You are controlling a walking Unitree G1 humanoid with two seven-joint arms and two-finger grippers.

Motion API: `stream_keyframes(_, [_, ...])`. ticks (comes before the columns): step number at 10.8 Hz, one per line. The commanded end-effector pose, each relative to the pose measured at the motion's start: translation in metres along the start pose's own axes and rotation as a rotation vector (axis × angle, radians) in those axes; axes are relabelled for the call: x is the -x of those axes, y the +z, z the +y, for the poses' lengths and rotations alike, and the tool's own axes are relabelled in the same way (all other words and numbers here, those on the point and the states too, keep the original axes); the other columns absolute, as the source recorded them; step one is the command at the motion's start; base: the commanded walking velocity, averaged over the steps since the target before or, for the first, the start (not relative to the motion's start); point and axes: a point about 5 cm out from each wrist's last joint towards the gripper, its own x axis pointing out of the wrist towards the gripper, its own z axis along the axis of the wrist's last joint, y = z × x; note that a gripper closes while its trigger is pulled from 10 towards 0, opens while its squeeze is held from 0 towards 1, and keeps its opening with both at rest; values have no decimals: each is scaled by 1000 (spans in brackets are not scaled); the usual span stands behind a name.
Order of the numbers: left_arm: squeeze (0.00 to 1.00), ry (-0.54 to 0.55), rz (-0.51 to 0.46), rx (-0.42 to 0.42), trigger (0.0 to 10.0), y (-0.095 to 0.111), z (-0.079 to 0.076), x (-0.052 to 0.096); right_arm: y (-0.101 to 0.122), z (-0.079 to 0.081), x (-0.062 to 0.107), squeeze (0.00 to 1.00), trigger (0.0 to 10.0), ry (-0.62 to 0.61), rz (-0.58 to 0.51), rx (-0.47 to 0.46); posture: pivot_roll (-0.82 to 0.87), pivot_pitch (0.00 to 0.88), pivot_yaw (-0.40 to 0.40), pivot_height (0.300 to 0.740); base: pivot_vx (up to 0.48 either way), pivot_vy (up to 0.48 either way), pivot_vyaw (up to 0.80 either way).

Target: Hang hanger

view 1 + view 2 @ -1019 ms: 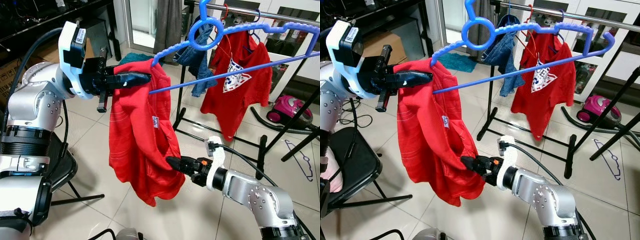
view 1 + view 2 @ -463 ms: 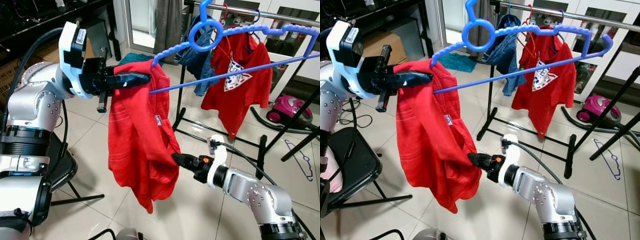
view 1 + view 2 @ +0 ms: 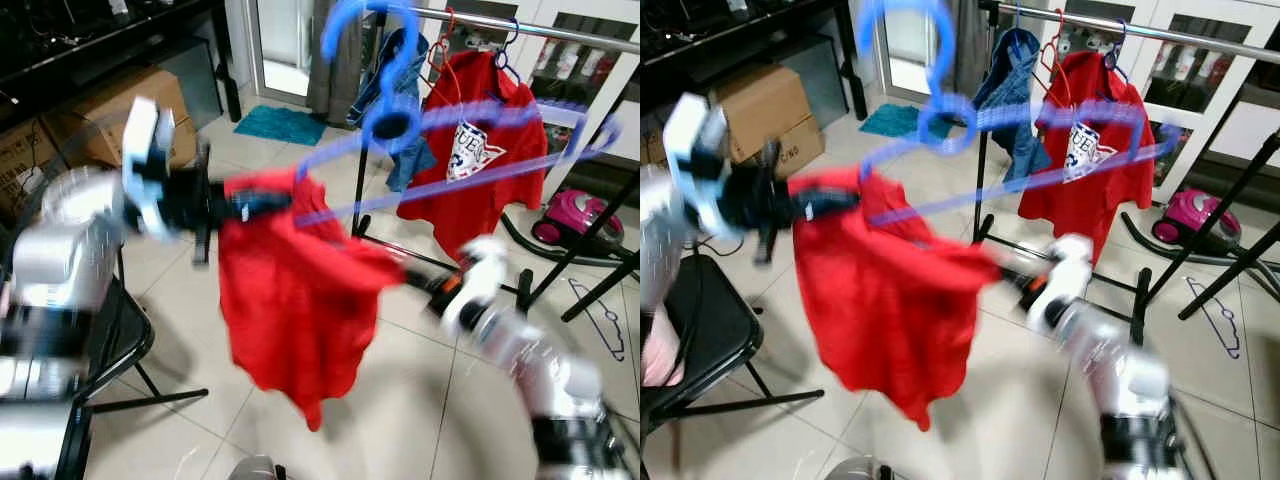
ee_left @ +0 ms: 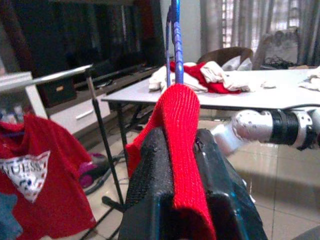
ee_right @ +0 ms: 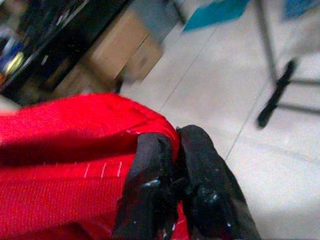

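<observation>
Since half a second ago the right gripper (image 3: 425, 283) has swung out toward the robot's right, dragging the lower edge of the red garment (image 3: 290, 300) with it, so the cloth now spreads sideways instead of hanging in a bunch; both head views are heavily blurred. Blue hanger (image 3: 400, 125) also reads lower and more tilted than before, its hook up near the top of the frame, bar running out toward the clothes rack (image 3: 520, 25); garment shoulder is draped over the hanger's left end. Left gripper (image 4: 176, 165) holds slightly lower than before on the robot's left, fingers (image 4: 150, 180) clamped narrow on a fold of the red knit, with the hanger's blue rod rising straight out of the fold in the left wrist view. Right wrist view: black fingers (image 5: 150, 195) pressed together on the red fabric's edge, tile floor beyond. On the rack behind hang a red printed T-shirt (image 3: 480, 150) and a blue denim piece (image 3: 405, 75). Pink vacuum cleaner (image 3: 585, 215) sits on the floor at far right; cardboard box (image 3: 125, 100) at back left; black chair (image 3: 110, 340) beside the left arm.
</observation>
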Motion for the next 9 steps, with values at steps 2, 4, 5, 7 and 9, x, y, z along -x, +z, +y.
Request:
stream_keyframes(2, [0, 73, 43, -67, 0, -3, -10, 5, 25, -35, 10, 0, 0, -217, -140, -15, 54, 0, 12, 740, 0, 0, 0])
stream_keyframes(4, [0, 138, 113, -86, 0, -16, -21, 11, 41, -50, 16, 0, 0, -304, -229, -33, 54, 0, 15, 740, 0, 0, 0])
stream_keyframes(5, [0, 185, 175, -108, 0, -26, -26, 15, 52, -57, 19, 0, 0, -343, -275, -32, 57, 0, 12, 740, 0, 0, 0])
stream_keyframes(7, [0, 275, 299, -156, 0, -47, -35, 17, 71, -65, 23, 0, 0, -386, -344, -24, 62, 0, 7, 740, 0, 0, 0])
stream_keyframes(9, [0, 334, 430, -183, 0, -68, -43, 19, 86, -68, 24, 0, 0, -398, -385, -16, 65, 0, 2, 740, 0, 0, 0])
